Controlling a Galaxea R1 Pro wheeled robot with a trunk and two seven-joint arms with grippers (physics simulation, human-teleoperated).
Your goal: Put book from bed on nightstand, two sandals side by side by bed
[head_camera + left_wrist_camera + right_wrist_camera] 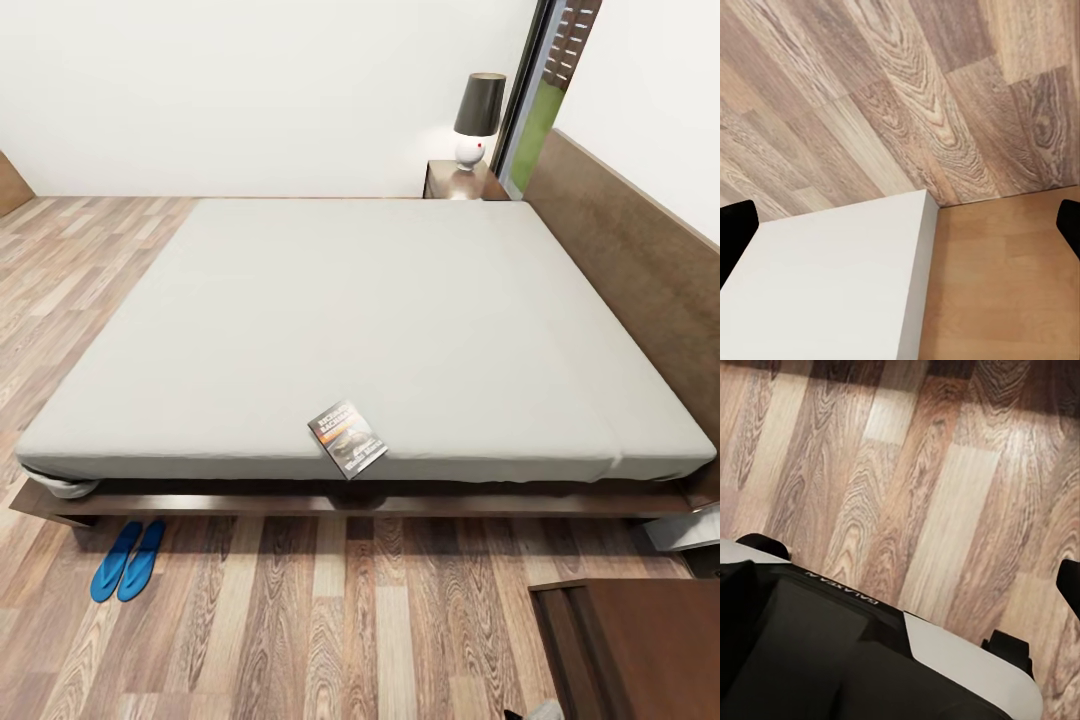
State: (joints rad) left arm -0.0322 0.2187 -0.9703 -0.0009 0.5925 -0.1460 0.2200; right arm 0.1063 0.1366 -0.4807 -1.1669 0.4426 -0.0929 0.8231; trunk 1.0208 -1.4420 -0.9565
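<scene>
Head view: the bed takes up the middle of the frame, pale mattress flat and bare but for the book, which lies flat at lower centre, right at the near mattress edge, one corner poking slightly past it. Judged thin, light, a bit floppy; the cover likely slick. Best hold is probably that overhanging corner or the near edge, pinched across the thickness, since a flat top-down grab on soft bedding offers little to bite. The two sandals sit at lower left on the wood floor, side by side and touching or nearly so, just off the bed frame; flat, light, probably flexible. A nightstand stands at upper right beside the headboard, carrying a lamp; another dark cabinet fills the lower right corner. Left wrist view: floorboards at top, a white block at lower left, tan surface at lower right; dark fingertips sit at the frame's far edges, so the left gripper is spread wide, holding nothing. Right wrist view: floorboards above the robot's own dark-and-white body; one dark tip at right edge, the right claw's state cannot be told.
</scene>
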